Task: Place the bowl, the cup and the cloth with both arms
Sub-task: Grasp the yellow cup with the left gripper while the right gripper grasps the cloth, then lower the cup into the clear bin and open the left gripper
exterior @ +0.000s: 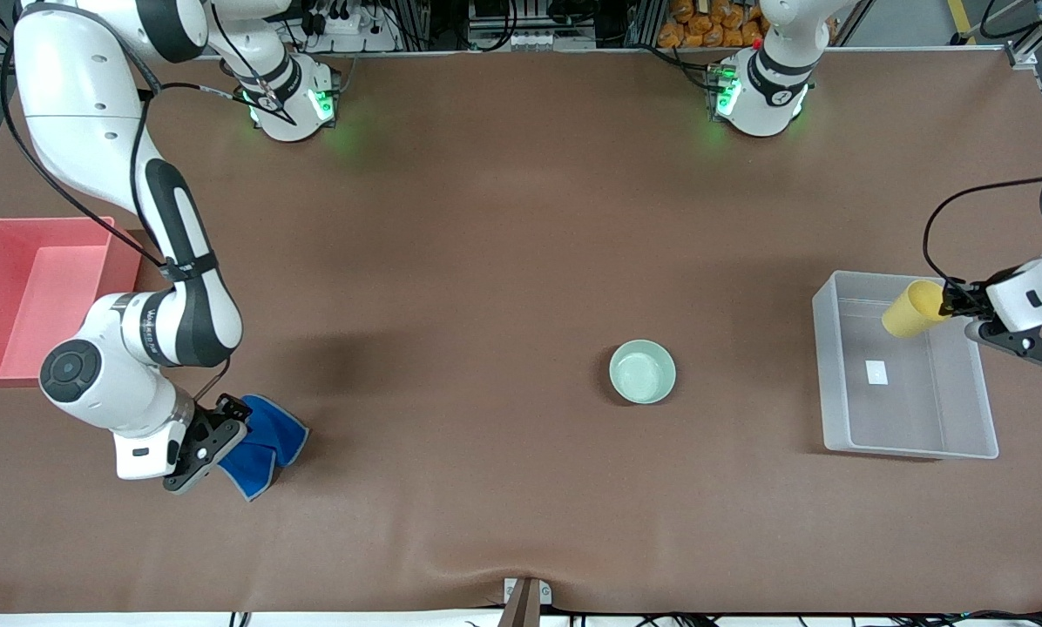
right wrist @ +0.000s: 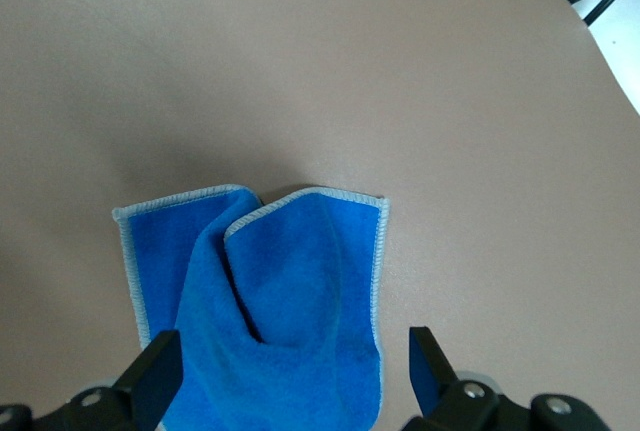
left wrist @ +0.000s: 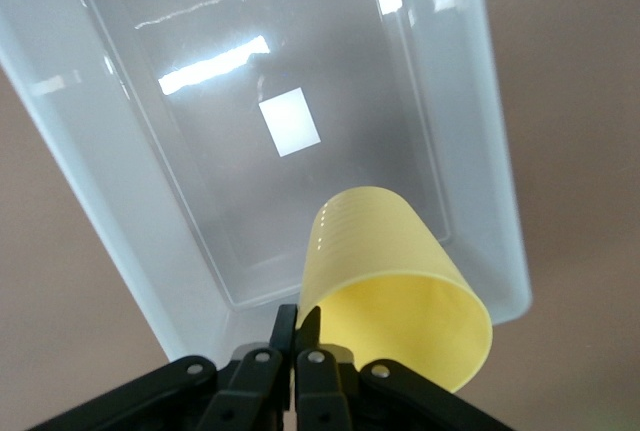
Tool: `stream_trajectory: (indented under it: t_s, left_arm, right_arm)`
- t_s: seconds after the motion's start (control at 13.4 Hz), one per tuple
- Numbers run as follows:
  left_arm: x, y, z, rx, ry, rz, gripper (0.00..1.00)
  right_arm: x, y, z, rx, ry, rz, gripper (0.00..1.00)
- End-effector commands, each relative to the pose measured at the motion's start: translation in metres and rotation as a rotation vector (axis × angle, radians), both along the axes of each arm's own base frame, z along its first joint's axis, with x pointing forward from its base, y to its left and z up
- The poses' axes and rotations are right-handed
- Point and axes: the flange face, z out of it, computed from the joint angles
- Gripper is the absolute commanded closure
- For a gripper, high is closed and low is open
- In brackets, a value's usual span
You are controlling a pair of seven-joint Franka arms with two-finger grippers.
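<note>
My left gripper [exterior: 950,303] is shut on the rim of the yellow cup [exterior: 911,309], which it holds tipped on its side over the clear plastic bin [exterior: 836,383]. In the left wrist view the fingers [left wrist: 284,326] pinch the cup's rim [left wrist: 400,291] above the bin [left wrist: 120,211]. My right gripper [exterior: 225,440] is open, low over the folded blue cloth [exterior: 264,444] on the table near the front camera. In the right wrist view the cloth [right wrist: 280,301] lies between the spread fingers [right wrist: 160,371]. The mint-green bowl [exterior: 642,371] sits alone on the table.
A pink bin [exterior: 24,300] stands at the right arm's end of the table, beside the right arm. A white label [exterior: 876,372] lies on the clear bin's floor. The brown table mat [exterior: 486,261] spreads wide between the arms.
</note>
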Motion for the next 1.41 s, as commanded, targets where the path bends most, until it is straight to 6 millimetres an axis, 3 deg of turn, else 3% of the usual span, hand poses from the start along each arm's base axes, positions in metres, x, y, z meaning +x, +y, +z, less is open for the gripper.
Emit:
stream_trajectory:
  t_s: [0.0, 0.37, 0.74, 0.82, 0.89, 0.97, 1.04, 1.12, 1.34]
  left_arm:
    - [0.01, 0.0, -0.021, -0.012, 0.036, -0.039, 1.0]
    - [0.011, 0.001, -0.068, -0.014, 0.106, -0.048, 1.0]
    - [0.008, 0.004, -0.091, -0.001, 0.144, -0.05, 1.0]
    - [0.009, 0.004, -0.089, 0.002, 0.142, -0.044, 0.96]
    - [0.01, 0.003, -0.087, 0.009, 0.137, -0.024, 0.66]
    - [0.014, 0.003, -0.08, 0.019, 0.124, 0.001, 0.13]
    - [0.015, 0.003, -0.074, 0.023, 0.114, 0.004, 0.0]
    - [0.017, 0.002, -0.064, 0.03, 0.098, 0.005, 0.0]
    - [0.026, 0.004, -0.009, 0.051, 0.033, 0.008, 0.0]
  right_arm:
    - [0.004, 0.005, -0.014, 0.012, 0.001, 0.02, 0.0]
    - [0.004, 0.014, -0.025, 0.002, -0.006, 0.043, 0.0]
    - [0.003, 0.017, -0.046, -0.006, -0.002, 0.079, 0.0]
    - [0.004, 0.017, -0.048, -0.007, -0.019, 0.08, 0.0]
    - [0.004, 0.017, -0.049, -0.008, -0.022, 0.08, 0.0]
    - [0.004, 0.017, -0.049, -0.008, -0.022, 0.08, 0.28]
    - [0.004, 0.017, -0.049, -0.005, -0.022, 0.077, 0.71]
    - [0.004, 0.017, -0.049, -0.005, -0.022, 0.079, 0.97]
    - [0.004, 0.017, -0.049, -0.006, -0.022, 0.095, 1.0]
